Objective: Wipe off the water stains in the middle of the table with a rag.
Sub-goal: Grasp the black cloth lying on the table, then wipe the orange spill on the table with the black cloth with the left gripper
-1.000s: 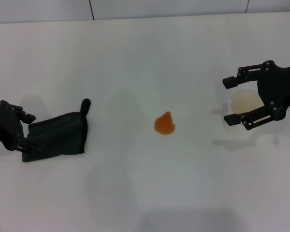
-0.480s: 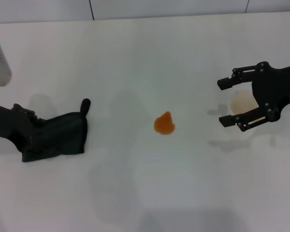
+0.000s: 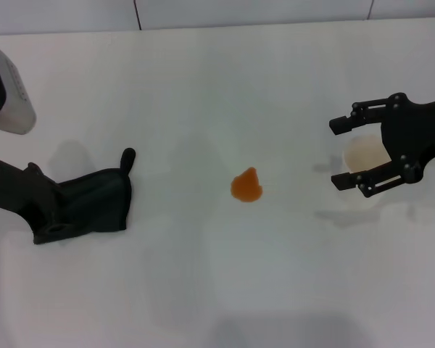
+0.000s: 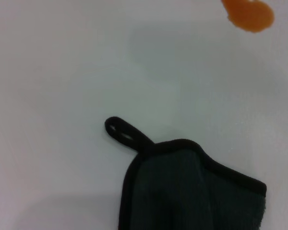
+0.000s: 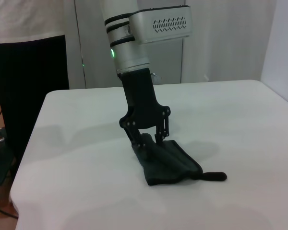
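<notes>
Rag (image 3: 94,201) about to be pinched at its edge by the left gripper (image 3: 54,217).
One orange water stain lies on the table (image 3: 203,87); right gripper (image 3: 346,152) hovers wide.

The counter (image 3: 203,87) is seen as plain white, without any pattern. A glossy orange is shown by the stain (image 3: 246,186) at its middle. The rag (image 3: 94,203) is coloured dark green-black, edged in black, with a black loop at one corner. Both the left gripper (image 5: 151,139) and the right gripper (image 3: 342,152) are finished in black. The cup (image 3: 364,154) is tinted pale orange.
</notes>
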Robot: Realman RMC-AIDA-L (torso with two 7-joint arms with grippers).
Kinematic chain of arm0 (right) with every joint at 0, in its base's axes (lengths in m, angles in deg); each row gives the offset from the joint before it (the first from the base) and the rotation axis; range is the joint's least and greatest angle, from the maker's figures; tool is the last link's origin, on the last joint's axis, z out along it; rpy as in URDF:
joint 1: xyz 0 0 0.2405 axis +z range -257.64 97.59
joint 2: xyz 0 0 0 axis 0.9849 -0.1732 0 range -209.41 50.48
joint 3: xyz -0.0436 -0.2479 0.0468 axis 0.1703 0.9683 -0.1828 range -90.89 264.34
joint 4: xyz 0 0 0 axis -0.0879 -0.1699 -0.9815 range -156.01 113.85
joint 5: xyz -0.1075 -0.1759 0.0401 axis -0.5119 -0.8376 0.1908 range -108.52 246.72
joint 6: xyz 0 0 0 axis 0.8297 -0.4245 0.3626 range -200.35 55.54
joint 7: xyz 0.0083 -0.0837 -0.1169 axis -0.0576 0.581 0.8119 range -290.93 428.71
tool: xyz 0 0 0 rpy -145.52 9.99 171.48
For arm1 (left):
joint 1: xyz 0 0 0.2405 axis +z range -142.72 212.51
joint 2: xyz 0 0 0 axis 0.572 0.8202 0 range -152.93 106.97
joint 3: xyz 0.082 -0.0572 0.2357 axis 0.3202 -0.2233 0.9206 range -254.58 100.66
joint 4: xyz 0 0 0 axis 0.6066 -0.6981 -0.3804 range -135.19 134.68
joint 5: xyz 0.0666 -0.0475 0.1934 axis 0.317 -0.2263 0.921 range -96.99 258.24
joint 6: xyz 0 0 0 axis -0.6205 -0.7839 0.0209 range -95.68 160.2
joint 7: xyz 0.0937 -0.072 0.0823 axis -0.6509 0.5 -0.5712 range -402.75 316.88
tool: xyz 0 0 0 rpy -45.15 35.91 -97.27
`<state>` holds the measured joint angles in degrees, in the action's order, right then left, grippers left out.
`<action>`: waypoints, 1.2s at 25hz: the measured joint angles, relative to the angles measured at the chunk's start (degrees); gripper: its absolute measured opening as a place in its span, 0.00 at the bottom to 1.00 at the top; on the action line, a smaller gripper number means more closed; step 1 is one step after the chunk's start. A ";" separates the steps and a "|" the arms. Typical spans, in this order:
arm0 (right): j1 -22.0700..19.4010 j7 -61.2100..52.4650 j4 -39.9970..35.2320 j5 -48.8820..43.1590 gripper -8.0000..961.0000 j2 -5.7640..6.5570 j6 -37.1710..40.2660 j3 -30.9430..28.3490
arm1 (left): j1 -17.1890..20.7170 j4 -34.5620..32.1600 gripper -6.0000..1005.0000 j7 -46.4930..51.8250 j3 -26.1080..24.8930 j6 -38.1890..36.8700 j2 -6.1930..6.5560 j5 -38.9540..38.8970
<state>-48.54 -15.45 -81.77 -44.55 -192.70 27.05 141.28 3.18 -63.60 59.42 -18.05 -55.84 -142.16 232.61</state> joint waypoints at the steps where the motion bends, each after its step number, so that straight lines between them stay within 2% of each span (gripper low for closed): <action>1: -0.01 0.05 0.04 0.00 0.90 0.01 -0.01 -0.01 | -0.07 -0.01 0.47 0.29 0.12 0.00 0.00 0.01; 4: -0.02 0.10 0.14 0.00 0.90 0.02 -0.03 0.02 | -0.19 0.22 0.40 0.64 0.16 0.04 0.00 0.03; 9: -0.03 0.13 0.13 0.04 0.90 0.03 -0.02 0.05 | -0.29 0.37 0.17 0.73 0.15 0.05 0.00 -0.15; 15: 0.05 0.14 0.14 0.42 0.90 -0.39 -0.06 0.03 | -1.73 0.42 0.10 2.38 0.15 0.71 -0.11 -0.55; 26: 0.57 -0.34 0.14 0.48 0.90 -0.68 -0.07 0.20 | -6.35 0.48 0.10 9.19 0.56 0.65 -0.34 -4.09; 30: 0.66 -0.56 0.00 0.51 0.89 -0.68 0.20 0.06 | -6.51 0.51 0.10 12.25 4.77 5.25 -0.44 -5.66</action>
<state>-47.88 -16.01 -81.77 -44.04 -193.38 27.24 141.34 -3.33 -63.09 71.67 -13.28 -50.59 -142.59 226.94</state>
